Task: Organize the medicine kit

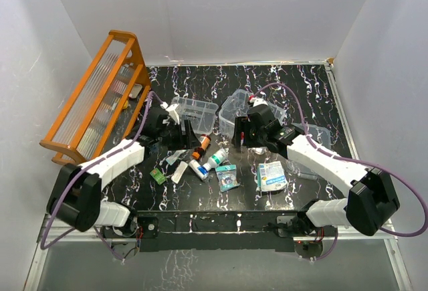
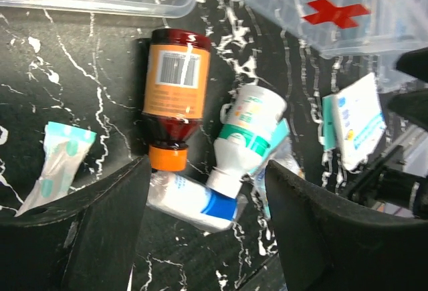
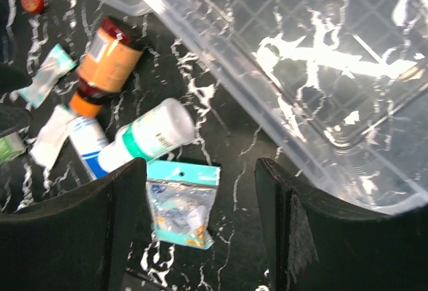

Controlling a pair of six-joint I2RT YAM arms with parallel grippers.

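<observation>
Bottles [image 1: 215,159] packed touching; medicine kit [image 1: 231,109] close behind.

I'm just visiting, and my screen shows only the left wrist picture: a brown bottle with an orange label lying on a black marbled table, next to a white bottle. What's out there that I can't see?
Observer: An orange wooden rack stands at the far left of the table, well outside your picture.
Visitor: And the other arm, is it carrying something?
Observer: No. The right gripper hangs open beside the clear rectangular plastic box, with nothing between its fingers.
Visitor: Is anything packed in that box?
Observer: The right wrist view looks down into it, and nothing shows inside.
</observation>
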